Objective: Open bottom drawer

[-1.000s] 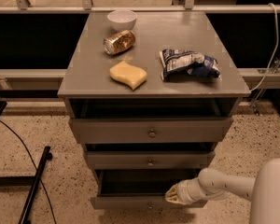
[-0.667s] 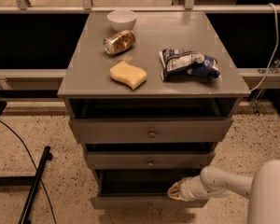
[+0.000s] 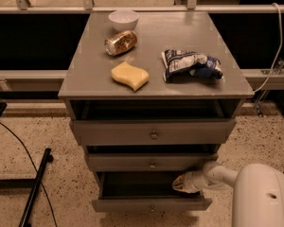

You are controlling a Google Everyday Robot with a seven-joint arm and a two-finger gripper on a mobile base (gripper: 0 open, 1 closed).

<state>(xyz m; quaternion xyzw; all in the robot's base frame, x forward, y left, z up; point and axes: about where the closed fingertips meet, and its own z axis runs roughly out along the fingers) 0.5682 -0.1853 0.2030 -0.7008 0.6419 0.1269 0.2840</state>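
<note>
The grey cabinet has three drawers. The bottom drawer (image 3: 151,205) is the lowest and slimmest front, with a small round knob (image 3: 152,207). It stands pulled out, with a dark gap behind its front panel. My gripper (image 3: 181,183) reaches in from the right on a white arm (image 3: 217,174). It sits at the drawer's upper right edge, just behind the front panel and under the middle drawer (image 3: 151,162). The top drawer (image 3: 154,132) is also slightly out.
On the cabinet top (image 3: 90,74) lie a white bowl (image 3: 123,19), a tipped can (image 3: 120,42), a yellow sponge (image 3: 129,75) and a blue-white chip bag (image 3: 191,65). A black stand leg (image 3: 34,188) and cable cross the speckled floor at left. My white base (image 3: 262,195) fills the lower right.
The gripper and arm have stayed at the bottom drawer's right edge, shifting only slightly. The drawers look the same.
</note>
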